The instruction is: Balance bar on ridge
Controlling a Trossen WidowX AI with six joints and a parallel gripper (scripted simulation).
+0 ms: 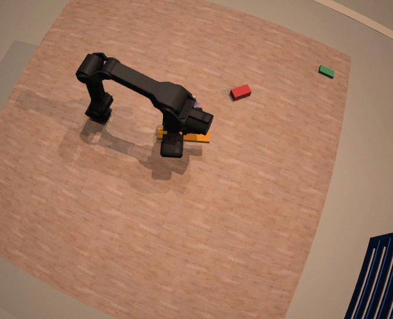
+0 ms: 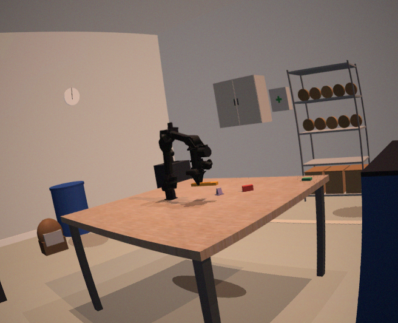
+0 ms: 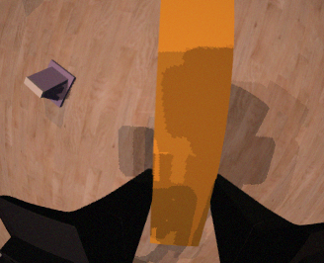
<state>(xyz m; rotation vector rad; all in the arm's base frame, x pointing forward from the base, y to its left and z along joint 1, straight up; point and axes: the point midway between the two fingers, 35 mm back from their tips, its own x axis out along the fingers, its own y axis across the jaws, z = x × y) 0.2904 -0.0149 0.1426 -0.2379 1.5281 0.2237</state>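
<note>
My gripper (image 2: 198,183) (image 3: 182,178) is shut on the orange bar (image 1: 197,137) (image 2: 208,183) (image 3: 195,104), with a finger on each long side. The bar is held above the table and looks close to level; its near end shows between the fingers in the wrist view. The small purple ridge (image 1: 196,103) (image 2: 219,191) (image 3: 47,80) stands on the table, apart from the bar, left of it in the wrist view. In the top view the arm hides most of the ridge and the middle of the bar.
A red block (image 1: 240,92) (image 2: 247,188) lies beyond the ridge. A green block (image 1: 326,71) (image 2: 306,179) lies near the far corner of the wooden table (image 1: 224,222) (image 2: 140,222). The arm's shadow falls on the table below it.
</note>
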